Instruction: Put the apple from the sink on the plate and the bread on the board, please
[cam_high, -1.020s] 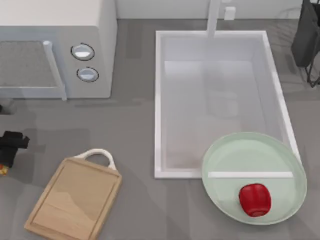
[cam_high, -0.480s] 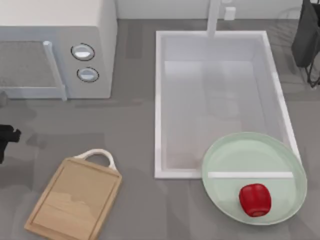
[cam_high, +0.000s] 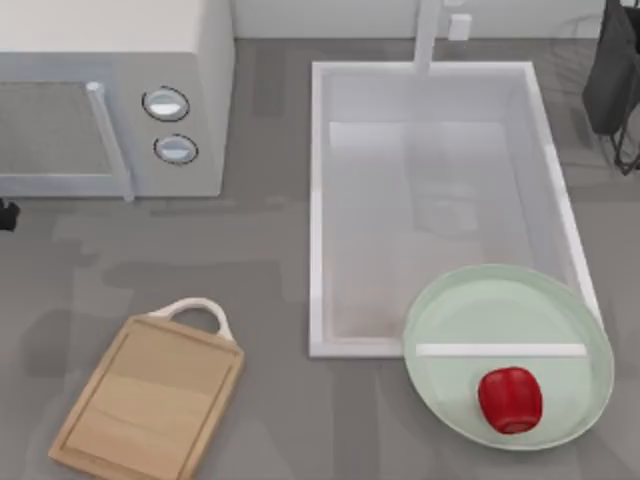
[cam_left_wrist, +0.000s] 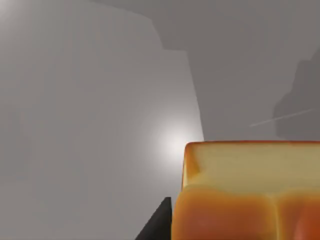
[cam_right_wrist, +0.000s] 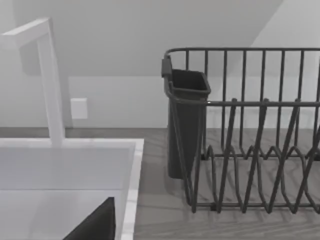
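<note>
on the plate, a glossy red, slightly blocky apple.

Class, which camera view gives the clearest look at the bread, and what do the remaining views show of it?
The left wrist view: the bread sits close up, with its golden crust and pale base plain to see. The top view and right wrist view give nothing of it.

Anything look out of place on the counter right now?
Yes: the plate holding the apple sits overlapping the sink corner, and the rim's white line shows through it. The board lies askew.
</note>
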